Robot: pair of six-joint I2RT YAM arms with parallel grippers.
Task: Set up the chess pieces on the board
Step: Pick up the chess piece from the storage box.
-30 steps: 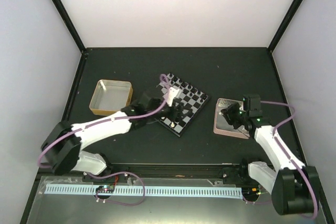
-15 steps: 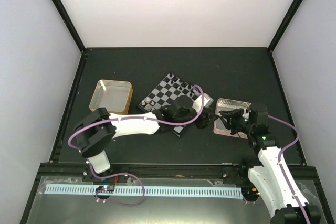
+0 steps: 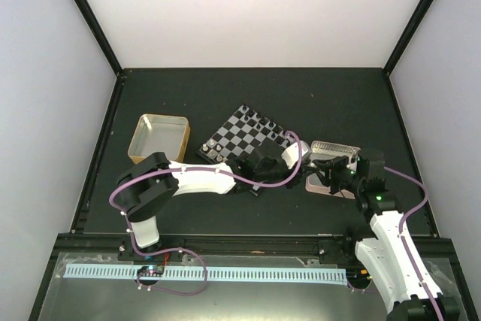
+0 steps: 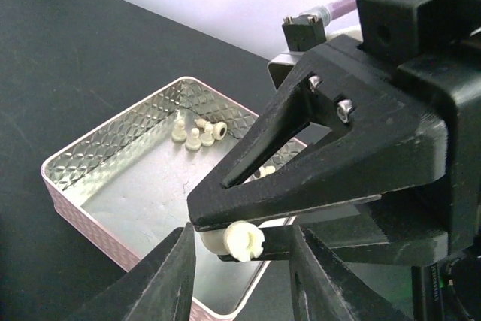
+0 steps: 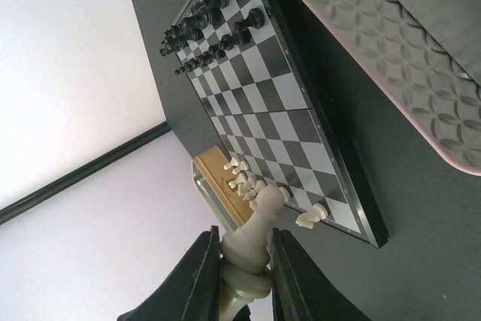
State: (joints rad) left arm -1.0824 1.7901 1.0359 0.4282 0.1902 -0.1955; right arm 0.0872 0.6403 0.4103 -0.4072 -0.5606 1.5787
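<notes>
My right gripper is shut on a cream-white piece with a notched top and holds it above the near left corner of the pink tray. In the left wrist view the piece sticks out sideways from the right gripper's black fingers. My left gripper is open, with one finger on each side of that piece and a gap on both sides. Several white pieces lie in the tray. The board holds black pieces on one side and white pieces on the other.
A yellow-rimmed metal tin stands left of the board. The left arm stretches across the board's near edge towards the tray. One white piece stands upright near a board corner.
My left arm has swung from over the board to the right, up to the right gripper at the tray. The right arm is still at the tray and points its gripper left.
</notes>
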